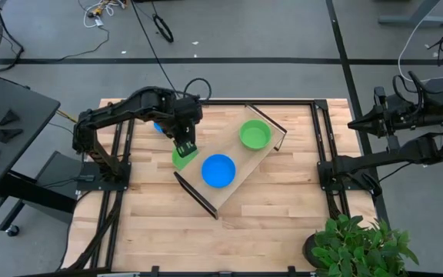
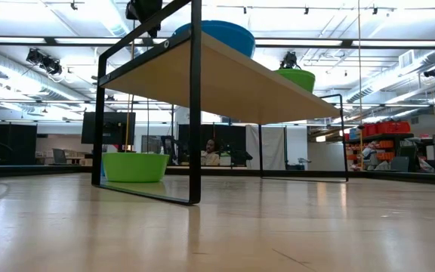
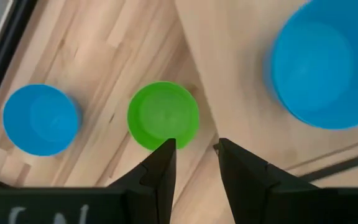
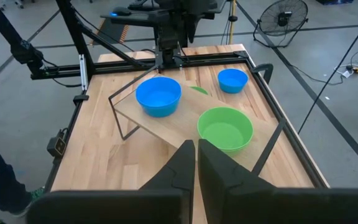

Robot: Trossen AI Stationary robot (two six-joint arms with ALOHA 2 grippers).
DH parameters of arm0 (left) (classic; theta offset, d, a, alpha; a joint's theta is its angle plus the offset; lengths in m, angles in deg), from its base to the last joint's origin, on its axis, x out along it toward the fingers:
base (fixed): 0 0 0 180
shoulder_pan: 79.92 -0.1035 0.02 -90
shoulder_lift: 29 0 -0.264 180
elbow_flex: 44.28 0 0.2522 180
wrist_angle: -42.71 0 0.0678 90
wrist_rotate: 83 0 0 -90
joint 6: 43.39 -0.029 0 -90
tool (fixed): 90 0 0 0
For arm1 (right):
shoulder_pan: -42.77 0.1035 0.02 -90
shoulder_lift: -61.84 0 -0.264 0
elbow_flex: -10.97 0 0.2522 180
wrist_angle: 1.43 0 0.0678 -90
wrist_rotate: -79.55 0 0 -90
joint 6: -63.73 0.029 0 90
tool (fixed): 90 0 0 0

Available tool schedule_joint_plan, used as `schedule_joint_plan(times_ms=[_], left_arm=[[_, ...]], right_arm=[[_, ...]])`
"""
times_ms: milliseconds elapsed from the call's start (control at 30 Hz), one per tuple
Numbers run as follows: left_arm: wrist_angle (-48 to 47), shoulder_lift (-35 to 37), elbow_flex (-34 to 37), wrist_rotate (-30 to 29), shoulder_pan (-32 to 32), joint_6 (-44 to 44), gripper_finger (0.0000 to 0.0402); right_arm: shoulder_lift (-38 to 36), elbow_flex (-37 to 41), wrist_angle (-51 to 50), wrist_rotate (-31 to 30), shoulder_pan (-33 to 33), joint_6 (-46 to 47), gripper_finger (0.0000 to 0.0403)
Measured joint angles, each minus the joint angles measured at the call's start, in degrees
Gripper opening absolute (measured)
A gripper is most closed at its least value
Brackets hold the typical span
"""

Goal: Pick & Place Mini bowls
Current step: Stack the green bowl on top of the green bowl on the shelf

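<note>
A green mini bowl (image 1: 180, 159) stands on the table by the near-left end of the raised wooden tray (image 1: 248, 165). It also shows in the left wrist view (image 3: 163, 116) and the low view (image 2: 134, 166). A blue mini bowl (image 3: 40, 118) stands on the table beside it, partly under my left arm in the high view (image 1: 158, 128). A blue bowl (image 1: 218, 170) and a green bowl (image 1: 254, 135) stand on the tray. My left gripper (image 3: 194, 149) is open and empty, above the table's green bowl. My right gripper (image 4: 196, 155) is shut and empty at the table's right edge.
The tray stands on black metal legs (image 2: 195, 113), tilted across the table's middle. Black frame rails (image 1: 118, 177) run along the table's left and right sides. A potted plant (image 1: 356, 246) stands at the near right corner. Bare wood lies toward the near edge.
</note>
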Motion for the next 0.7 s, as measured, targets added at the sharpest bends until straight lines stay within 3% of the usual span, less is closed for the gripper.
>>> schedule_joint_plan(times_ms=[233, 700], left_arm=[[-0.01, 1.65, 3.63, 1.91, -3.14, -0.11, 0.0126], [0.25, 5.22, 17.98, 2.03, -8.03, 5.64, 0.0126]], right_arm=[[0.01, 0.0, 0.01, 0.0, -0.02, 0.0, 0.0023], [0.02, 0.0, 0.01, 0.0, -0.02, 0.0, 0.0023]])
